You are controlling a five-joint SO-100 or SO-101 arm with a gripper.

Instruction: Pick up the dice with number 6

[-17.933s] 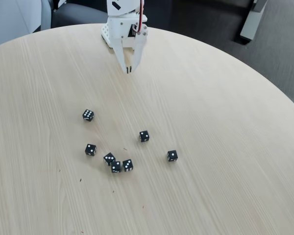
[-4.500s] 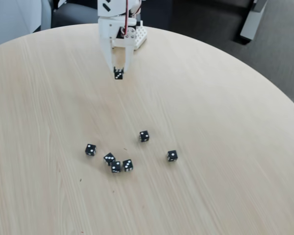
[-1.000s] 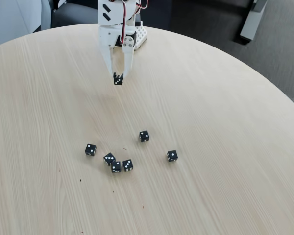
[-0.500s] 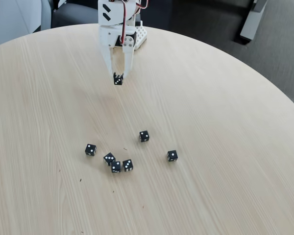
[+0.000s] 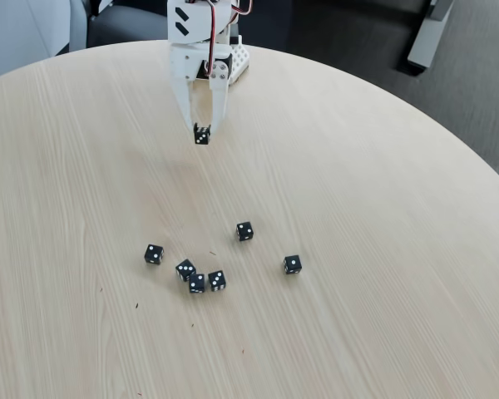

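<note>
Fixed view, round light-wood table (image 5: 374, 249). White arm comes in from the top edge, gripper (image 5: 201, 133) pointing down, fingers closed to a narrow gap w/ the dice with number 6 (image 5: 202, 135) pinched between the tips. The die is black w/ white pips; the pip count on the faces toward the camera is too small to read for sure. It's held off the table, a faint shadow on the wood below and to the left of it, well apart from the other dice.

Rest of the dice, placed relative to the held die: all lie on the table, well below it in the view, in a loose cluster. Lone die (image 5: 244, 231) is the nearest, below and a bit right, 2 pips on top. One-pip die (image 5: 292, 264) is further right and lower, apart from the others. Leftmost die (image 5: 154, 254) is below and left, 2 pips showing. Then a tight group of three almost straight below: one (image 5: 185, 268) upper left of the group, middle one (image 5: 197, 283) touching or nearly touching it, and right one (image 5: 217, 280) just beside the middle. Can't read their pips reliably.

Dark floor (image 5: 349, 33) beyond the table's far edge, behind the arm.
</note>
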